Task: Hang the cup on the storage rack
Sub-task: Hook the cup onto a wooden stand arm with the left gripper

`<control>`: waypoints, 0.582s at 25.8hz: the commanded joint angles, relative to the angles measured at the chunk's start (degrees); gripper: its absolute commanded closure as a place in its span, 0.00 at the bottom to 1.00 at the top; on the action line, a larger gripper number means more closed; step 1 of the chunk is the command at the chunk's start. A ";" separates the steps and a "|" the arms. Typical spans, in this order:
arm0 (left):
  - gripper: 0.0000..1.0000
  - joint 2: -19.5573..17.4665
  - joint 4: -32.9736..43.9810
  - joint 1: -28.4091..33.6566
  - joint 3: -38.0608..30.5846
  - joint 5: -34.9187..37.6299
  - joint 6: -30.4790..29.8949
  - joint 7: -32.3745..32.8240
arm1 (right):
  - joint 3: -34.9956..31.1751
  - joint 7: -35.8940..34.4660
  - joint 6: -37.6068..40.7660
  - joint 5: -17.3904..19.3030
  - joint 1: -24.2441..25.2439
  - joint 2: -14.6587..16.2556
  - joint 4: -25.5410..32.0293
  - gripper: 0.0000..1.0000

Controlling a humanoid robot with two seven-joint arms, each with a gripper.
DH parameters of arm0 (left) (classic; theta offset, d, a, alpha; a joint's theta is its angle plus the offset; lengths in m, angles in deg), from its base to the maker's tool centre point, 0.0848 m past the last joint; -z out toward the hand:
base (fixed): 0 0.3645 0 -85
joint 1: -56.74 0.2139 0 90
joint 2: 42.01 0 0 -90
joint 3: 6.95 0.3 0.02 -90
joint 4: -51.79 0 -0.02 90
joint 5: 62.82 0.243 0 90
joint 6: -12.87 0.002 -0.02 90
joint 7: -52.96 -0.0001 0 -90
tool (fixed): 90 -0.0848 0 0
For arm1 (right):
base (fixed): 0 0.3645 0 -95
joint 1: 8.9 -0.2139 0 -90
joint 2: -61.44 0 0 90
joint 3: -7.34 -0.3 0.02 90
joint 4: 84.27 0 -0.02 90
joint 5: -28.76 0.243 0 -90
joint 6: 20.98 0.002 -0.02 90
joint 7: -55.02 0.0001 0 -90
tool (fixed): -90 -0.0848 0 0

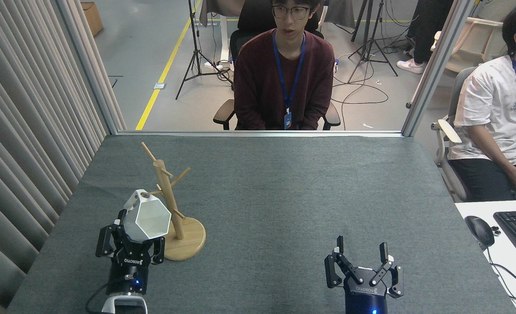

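Picked up, not yet hung: white faceted cup (146, 220) clamped in left gripper (131, 244), just left of wooden mug tree (170, 205), tab hole near a lower peg; right gripper (362, 261) spread, idle

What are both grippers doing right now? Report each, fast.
Left gripper: jaws shut on the cup, beside the storage rack.
Right gripper: jaws open, holding nothing.

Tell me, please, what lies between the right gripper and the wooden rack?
In the head view, only bare grey table lies between the open right gripper and the storage rack.
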 commanded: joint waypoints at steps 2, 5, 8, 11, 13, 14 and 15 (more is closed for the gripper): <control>0.42 0.03 -0.36 0.00 0.45 0.00 -0.16 -0.63 | -0.06 -0.07 -0.04 0.00 -0.04 0.00 -0.03 0.02; 0.05 -0.06 -0.36 0.00 1.33 -0.09 -0.16 -1.07 | -0.06 -0.07 -0.04 0.09 -0.04 0.00 -0.29 0.02; 0.00 -0.14 -0.63 0.09 1.68 0.00 -0.33 -1.59 | -0.06 -0.34 -0.04 0.09 -0.04 -0.09 -0.29 0.02; 0.00 -0.14 -0.63 0.00 2.21 0.00 -0.33 -1.59 | -0.06 -0.34 0.04 0.09 -0.04 0.00 -0.29 0.02; 0.00 -0.14 -0.45 0.00 2.29 0.09 -0.33 -1.59 | -0.06 -0.34 0.04 0.09 -0.22 0.00 -0.38 0.02; 0.01 -0.14 -0.28 0.00 2.29 0.00 -0.33 -1.59 | 0.03 -0.34 0.04 0.09 -0.39 0.00 -0.38 0.02; 0.00 -0.14 -0.19 0.00 2.29 0.00 -0.33 -1.59 | -0.06 -0.42 0.04 0.09 -0.39 0.00 -0.38 0.02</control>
